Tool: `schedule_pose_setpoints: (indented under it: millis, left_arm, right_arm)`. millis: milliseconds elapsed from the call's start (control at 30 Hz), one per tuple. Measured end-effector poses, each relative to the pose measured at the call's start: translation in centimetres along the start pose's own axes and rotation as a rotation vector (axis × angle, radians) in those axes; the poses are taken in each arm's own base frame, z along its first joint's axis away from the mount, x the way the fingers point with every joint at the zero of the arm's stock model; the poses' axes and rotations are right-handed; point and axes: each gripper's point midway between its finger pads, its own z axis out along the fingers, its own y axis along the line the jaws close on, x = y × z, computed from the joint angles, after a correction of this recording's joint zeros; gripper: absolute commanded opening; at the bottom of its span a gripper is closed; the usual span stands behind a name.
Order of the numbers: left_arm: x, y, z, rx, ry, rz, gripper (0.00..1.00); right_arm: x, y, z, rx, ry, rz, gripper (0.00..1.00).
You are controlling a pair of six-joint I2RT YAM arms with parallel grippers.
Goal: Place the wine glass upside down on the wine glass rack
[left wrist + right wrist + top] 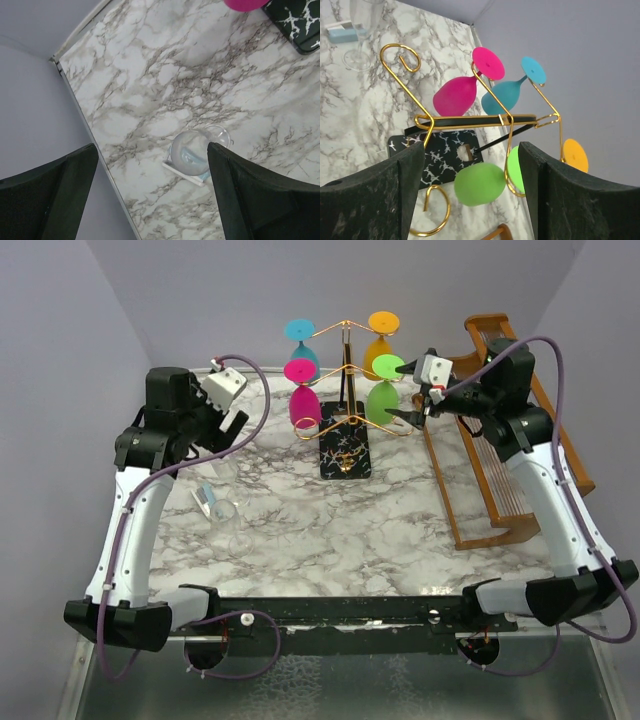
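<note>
The gold wire wine glass rack [345, 365] stands at the back middle on its black speckled base [345, 452]. A green wine glass [382, 400] hangs upside down from its middle right arm, beside pink, blue and orange ones. My right gripper [408, 392] is open around the green glass [480, 184], with a gap on each side; the rack [470, 120] fills that wrist view. A clear wine glass [224, 510] stands on the marble at the left. My left gripper [232, 432] hovers open above it, with the clear glass [192, 152] by its right finger.
A brown wooden slatted rack [500, 470] lies along the right side, just behind my right arm. A small white and blue block [186, 170] sits against the clear glass. The table's left edge [87, 130] runs close to the left gripper.
</note>
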Motion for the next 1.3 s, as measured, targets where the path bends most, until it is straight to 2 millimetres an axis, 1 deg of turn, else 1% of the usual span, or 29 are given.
schedule_pose_setpoints:
  millis: [100,200,333,500,600,700,933,1133,1300]
  left_arm:
    - [2.2,0.4,0.2,-0.014,0.060,-0.027,0.86]
    - [4.3,0.1,0.7,-0.003,0.118,-0.051,0.78]
    - [6.3,-0.2,1.1,0.005,0.169,-0.080,0.69]
    - [6.8,0.6,1.2,-0.016,0.180,-0.112,0.59]
    - [7.1,0.7,1.6,-0.015,0.190,-0.124,0.57]
    - [7.7,0.4,2.4,0.005,0.207,-0.132,0.52]
    - [9.2,-0.5,4.4,0.056,0.268,-0.153,0.38]
    - [10.0,-1.0,5.6,0.092,0.301,-0.169,0.20]
    - [10.4,-1.7,6.4,0.131,0.312,-0.187,0.14]
  right_arm:
    - [-0.6,0.9,-1.2,0.029,0.012,0.055,0.75]
    - [-0.9,2.1,-2.1,0.041,0.017,0.084,0.75]
    - [-0.6,3.4,-2.7,0.039,0.025,0.110,0.75]
    - [0.3,4.6,-2.8,0.029,0.039,0.135,0.75]
    - [0.5,4.9,-2.8,0.027,0.043,0.139,0.75]
    - [0.6,5.2,-3.0,0.026,0.044,0.141,0.75]
    - [0.4,5.5,-3.2,0.028,0.041,0.136,0.75]
    - [0.8,5.8,-3.1,0.022,0.047,0.146,0.75]
    - [1.1,6.0,-3.0,0.019,0.050,0.151,0.75]
